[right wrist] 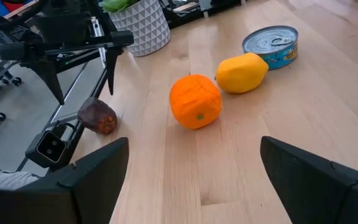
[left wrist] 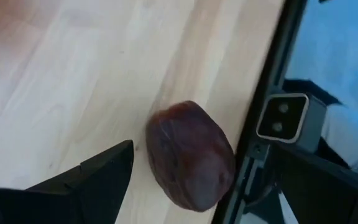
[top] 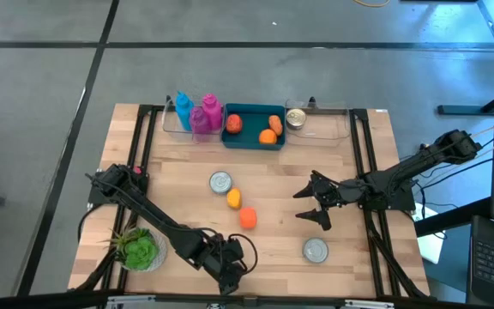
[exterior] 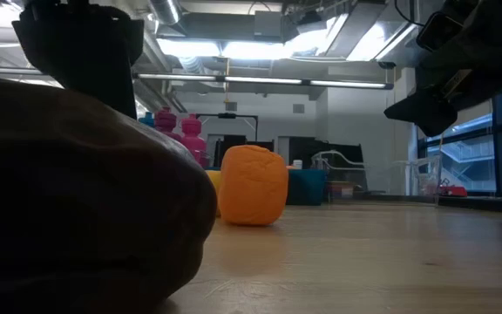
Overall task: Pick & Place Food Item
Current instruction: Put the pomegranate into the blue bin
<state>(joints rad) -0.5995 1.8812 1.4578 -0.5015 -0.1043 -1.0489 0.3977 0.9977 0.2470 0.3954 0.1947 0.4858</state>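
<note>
High: left gripper point(top: 230, 273) at table's near edge, right gripper point(top: 314, 204) mid-table, spread, empty. Low: orange point(exterior: 253, 185) sits loose. Left wrist: fingers released, brown fruit point(left wrist: 190, 155) lying beside the edge rail; may roll off. Right wrist: same fruit point(right wrist: 97, 116) free.

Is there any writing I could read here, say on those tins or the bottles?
None can be read.
Tin by the lemon: blue label with print, too blurred.
Second tin and third tin: only lids show.
Pink bottles and blue bottle: no label visible.
</note>
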